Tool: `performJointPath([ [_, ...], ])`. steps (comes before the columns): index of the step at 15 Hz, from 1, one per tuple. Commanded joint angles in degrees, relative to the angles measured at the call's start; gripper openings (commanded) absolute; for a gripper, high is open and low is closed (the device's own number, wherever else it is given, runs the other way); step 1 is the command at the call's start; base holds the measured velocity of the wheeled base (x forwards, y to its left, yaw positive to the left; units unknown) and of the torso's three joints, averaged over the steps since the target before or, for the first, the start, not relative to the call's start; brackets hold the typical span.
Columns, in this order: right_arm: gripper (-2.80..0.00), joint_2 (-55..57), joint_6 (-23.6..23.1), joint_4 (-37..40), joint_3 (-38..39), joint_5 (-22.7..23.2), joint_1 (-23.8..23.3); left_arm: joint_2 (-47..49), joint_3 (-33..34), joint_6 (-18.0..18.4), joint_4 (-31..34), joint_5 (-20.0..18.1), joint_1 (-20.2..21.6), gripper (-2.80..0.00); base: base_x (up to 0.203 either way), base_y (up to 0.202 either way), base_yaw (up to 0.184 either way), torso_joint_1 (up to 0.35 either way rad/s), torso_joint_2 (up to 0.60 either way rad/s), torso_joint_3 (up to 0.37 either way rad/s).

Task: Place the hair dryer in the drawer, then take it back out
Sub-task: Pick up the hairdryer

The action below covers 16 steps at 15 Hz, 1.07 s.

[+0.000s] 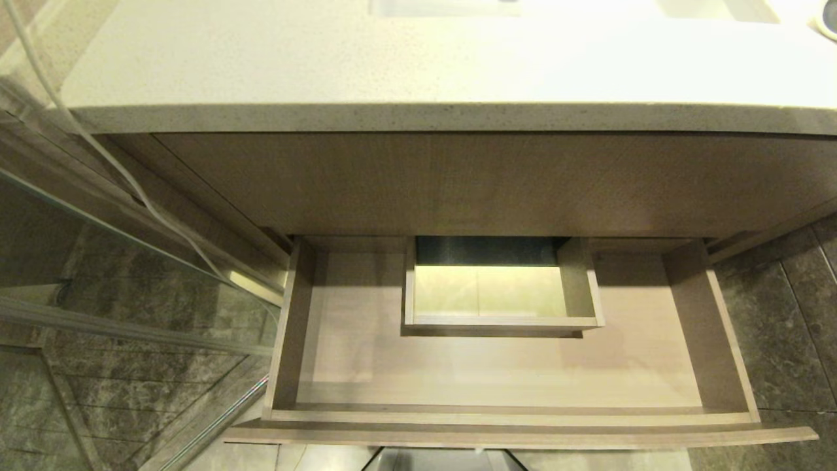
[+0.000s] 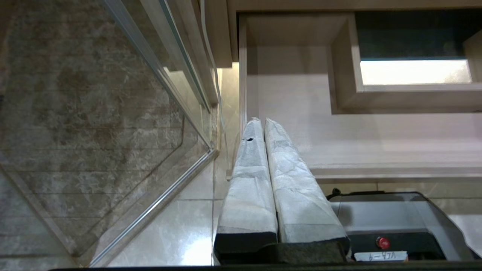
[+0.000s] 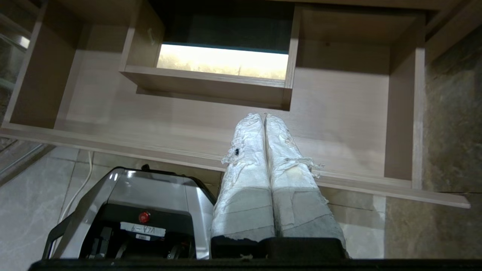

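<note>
- While the drawer stands open and bare, the hair dryer is just visible on the counter.
- Left gripper and right gripper are pressed together, nothing pinched.
- Risk: the boxed cut-out may be struck on placement.

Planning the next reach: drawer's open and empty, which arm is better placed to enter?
Right, marginally. Both hands are shut, facing the drawer. The right hand faces open floor by the boxed cut-out; the left hand lines up with the side wall.
</note>
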Motion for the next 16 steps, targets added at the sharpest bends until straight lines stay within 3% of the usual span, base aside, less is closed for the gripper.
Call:
performJointPath([
  [1,-2.80,-2.22,-0.03,0.02,0.01,0.03,0.01,0.00,0.03,0.02,-0.03,0.00,0.02,-2.80,0.000,0.000,0.000,0.295,-0.56,-0.276],
  [8,-2.80,-2.22,-0.03,0.02,0.01,0.03,0.01,0.00,0.11,0.02,-0.03,0.01,0.02,-2.80,0.000,0.000,0.000,0.296,-0.57,-0.278],
  [16,-2.80,-2.22,-0.03,0.02,0.01,0.12,0.01,0.00,0.05,0.02,-0.03,-0.04,0.02,-2.80,0.000,0.000,0.000,0.189,-0.36,-0.178],
])
